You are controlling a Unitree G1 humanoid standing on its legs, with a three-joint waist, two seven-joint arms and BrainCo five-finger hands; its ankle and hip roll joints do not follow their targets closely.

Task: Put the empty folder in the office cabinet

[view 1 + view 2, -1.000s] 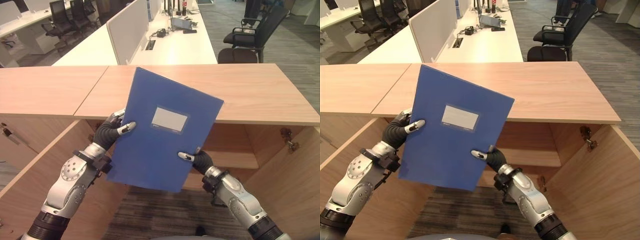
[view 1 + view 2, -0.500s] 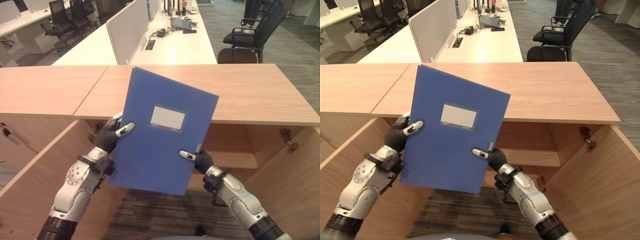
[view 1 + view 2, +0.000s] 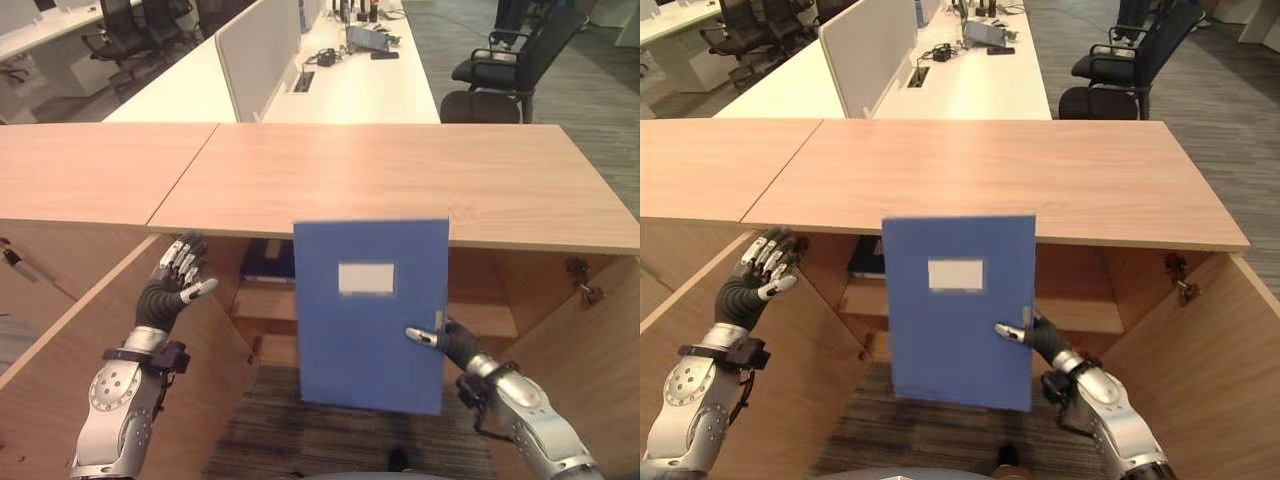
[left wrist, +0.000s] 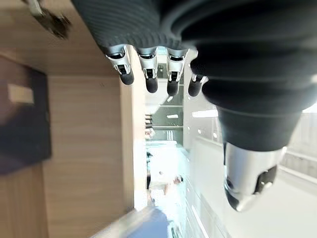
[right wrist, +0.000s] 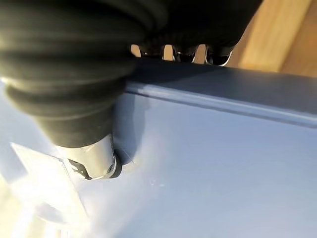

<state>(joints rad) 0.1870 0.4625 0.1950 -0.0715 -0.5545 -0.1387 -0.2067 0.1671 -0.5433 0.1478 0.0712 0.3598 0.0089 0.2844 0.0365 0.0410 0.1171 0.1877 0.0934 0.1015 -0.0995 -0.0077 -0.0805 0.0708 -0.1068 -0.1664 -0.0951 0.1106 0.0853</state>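
Blue folder [image 3: 371,315] stands upright in front of the open cabinet [image 3: 560,340], below the wooden top [image 3: 400,175]. Right hand [image 3: 444,340] pinches its right edge, thumb on the front face, fingers [image 5: 218,58] curled behind. Left hand [image 3: 170,285] is clear of the folder, fingers straight and spread, beside the left cabinet door [image 3: 70,380]. A dark folder [image 3: 265,260] lies on the shelf [image 3: 262,300] inside.

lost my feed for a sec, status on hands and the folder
Right hand pinching blue folder at its edge, upright before the open cabinet. Left hand off it, fingers spread, empty. Dark item on the shelf inside, left of the folder.
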